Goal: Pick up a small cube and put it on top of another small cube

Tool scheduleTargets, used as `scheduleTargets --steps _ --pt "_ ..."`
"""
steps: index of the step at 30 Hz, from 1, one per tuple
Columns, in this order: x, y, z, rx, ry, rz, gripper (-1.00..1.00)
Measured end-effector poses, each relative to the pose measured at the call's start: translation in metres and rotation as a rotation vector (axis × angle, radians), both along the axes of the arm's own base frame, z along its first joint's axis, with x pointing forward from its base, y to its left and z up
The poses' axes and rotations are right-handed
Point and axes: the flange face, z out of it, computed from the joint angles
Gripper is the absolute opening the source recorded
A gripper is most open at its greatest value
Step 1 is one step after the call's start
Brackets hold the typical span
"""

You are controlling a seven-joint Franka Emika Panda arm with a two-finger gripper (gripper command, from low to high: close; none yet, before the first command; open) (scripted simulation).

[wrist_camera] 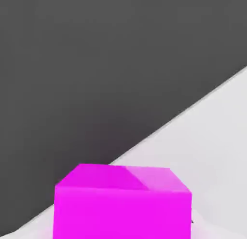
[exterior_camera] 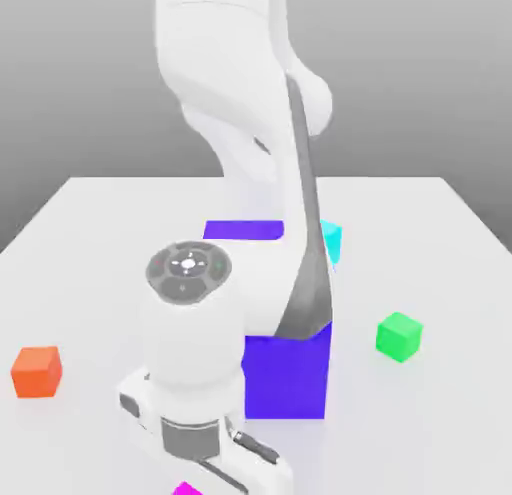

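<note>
Exterior view high, facing arm and table; hand view close over the magenta cube, apparently downward.

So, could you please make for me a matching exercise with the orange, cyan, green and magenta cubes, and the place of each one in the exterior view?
1. orange cube
2. cyan cube
3. green cube
4. magenta cube

A. at the bottom edge
B. nearest the right edge
C. partly hidden behind the arm
D. nearest the left edge

Pairs: 1-D, 2-C, 3-B, 4-A
</note>
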Motion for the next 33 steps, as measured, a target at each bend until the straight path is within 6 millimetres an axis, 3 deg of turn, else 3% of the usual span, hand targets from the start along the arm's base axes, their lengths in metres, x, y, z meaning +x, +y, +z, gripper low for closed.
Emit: scheduleTargets --steps 1,2,6,8,11,13,19,23,33 --pt "0.003 0.001 0.014 0.004 -0.021 0.006 -1.00" --pt "0.002 0.015 0.026 0.015 -0.035 0.042 -1.00" --pt "-0.023 0.100 0.064 0.065 -0.074 0.271 -1.00" --pt "-0.045 0.142 0.079 0.080 -0.087 0.399 -1.00" --pt "-0.093 0.215 0.091 0.092 -0.089 0.633 -1.00" --pt "-0.129 0.247 0.093 0.090 -0.083 0.767 -1.00" --pt "-0.226 0.280 0.085 0.043 -0.053 1.089 -1.00" --pt "-0.285 0.282 0.068 0.000 -0.014 1.288 -1.00" --pt "-0.290 0.281 0.027 -0.024 0.000 1.312 -1.00"
